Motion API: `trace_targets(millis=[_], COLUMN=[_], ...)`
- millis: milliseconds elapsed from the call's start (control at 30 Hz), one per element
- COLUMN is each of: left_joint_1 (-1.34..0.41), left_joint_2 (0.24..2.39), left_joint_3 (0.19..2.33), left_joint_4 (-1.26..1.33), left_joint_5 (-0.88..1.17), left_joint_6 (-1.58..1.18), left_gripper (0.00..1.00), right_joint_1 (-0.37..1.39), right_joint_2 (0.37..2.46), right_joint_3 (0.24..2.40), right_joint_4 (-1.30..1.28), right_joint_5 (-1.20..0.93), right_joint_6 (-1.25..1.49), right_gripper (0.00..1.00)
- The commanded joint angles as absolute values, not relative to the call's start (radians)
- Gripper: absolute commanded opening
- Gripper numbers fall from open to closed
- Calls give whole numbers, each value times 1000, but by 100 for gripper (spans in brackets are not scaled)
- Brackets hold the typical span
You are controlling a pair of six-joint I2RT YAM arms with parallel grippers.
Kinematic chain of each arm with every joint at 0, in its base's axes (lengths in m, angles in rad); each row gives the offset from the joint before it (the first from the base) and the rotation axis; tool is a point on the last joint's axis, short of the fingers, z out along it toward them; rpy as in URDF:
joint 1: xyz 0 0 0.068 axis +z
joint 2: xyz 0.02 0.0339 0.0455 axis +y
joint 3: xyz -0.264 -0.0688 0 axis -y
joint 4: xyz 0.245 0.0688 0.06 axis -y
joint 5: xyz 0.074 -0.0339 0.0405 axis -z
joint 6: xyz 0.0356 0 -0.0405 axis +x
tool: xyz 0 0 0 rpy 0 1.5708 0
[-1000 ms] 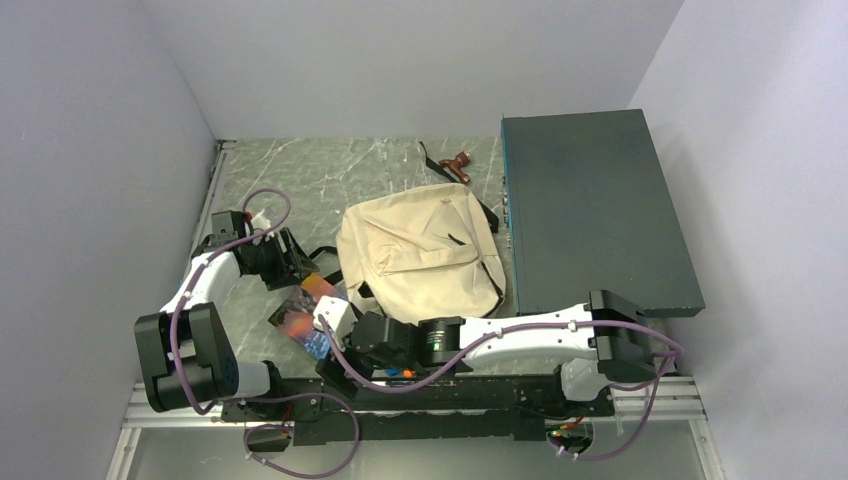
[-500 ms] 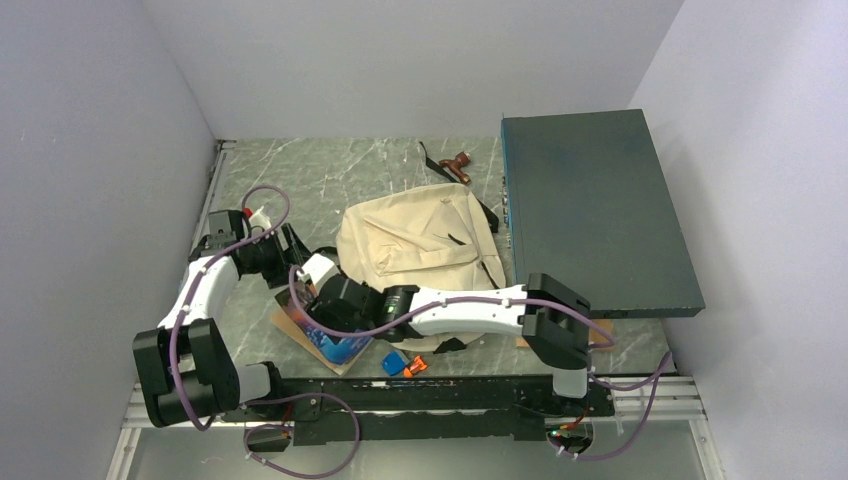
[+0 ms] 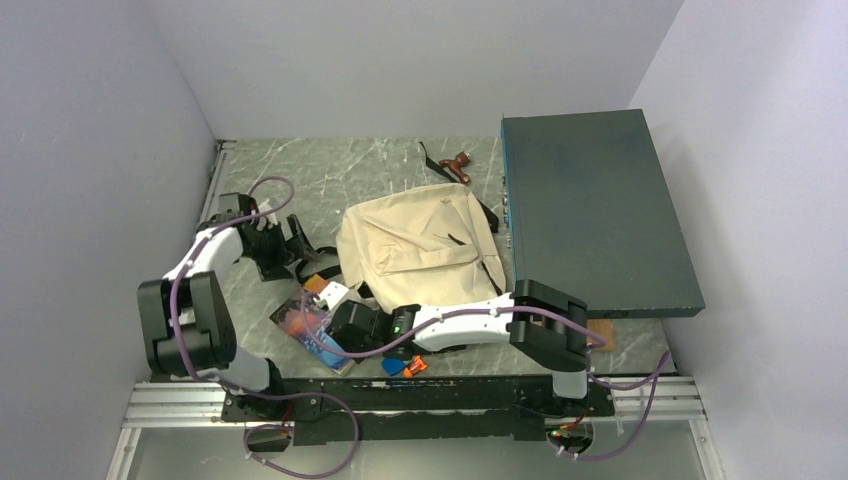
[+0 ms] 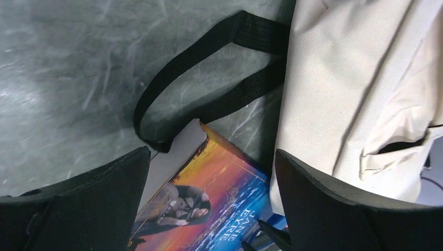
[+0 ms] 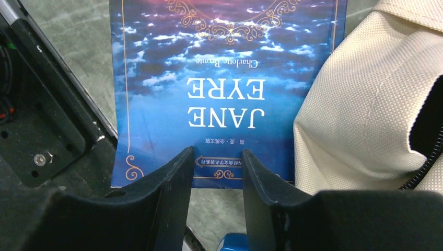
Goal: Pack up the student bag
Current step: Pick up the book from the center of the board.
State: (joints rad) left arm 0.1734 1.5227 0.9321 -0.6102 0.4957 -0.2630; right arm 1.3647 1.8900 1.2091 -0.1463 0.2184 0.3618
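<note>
Beige student bag (image 3: 420, 245) edge lies against the blue book (image 5: 224, 78).

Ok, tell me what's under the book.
A black strap loop appears to run under the book's far corner, on the table. Whatever else lies beneath the book is covered by it.

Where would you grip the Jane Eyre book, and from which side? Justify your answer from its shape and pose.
Grip the book by its short free edge below the title, coming in from that end, where the right gripper is. The book lies flat and thin, so a pinch across its thickness probably suits best. The bag crowds one long side and the black frame the other.
</note>
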Motion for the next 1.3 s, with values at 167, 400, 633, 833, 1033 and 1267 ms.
trace_targets(millis=[167,400,633,833,1033,1267], left_joint_1=[88,36,35,34,77,103], left_joint_2=[1716,1652,1413,1320,1116,755], left_joint_3=[1057,972,871,810,769,620], left_joint_4=[-653,-624,-626,-602,-674,-834], left_joint_5=[505,664,724,760,459,115], left_joint_6=[-177,-193,-230,-266,-426,-823], left_gripper=[92,83,68,62,90,100], right_joint_1=[1364,1361,1353,1334,1334,1331], right_joint_2=[1832,1836,1821,1789,1765,1769], right_joint_3=[1147,1139,1104,1128,1128,1140], right_joint_4=[-51,-45,-5,-21,-29,-24], right_joint_5=[198,209,210,191,166,152], right_joint_6=[414,416,413,406,407,415], right_gripper=[38,37,37,50,54,55])
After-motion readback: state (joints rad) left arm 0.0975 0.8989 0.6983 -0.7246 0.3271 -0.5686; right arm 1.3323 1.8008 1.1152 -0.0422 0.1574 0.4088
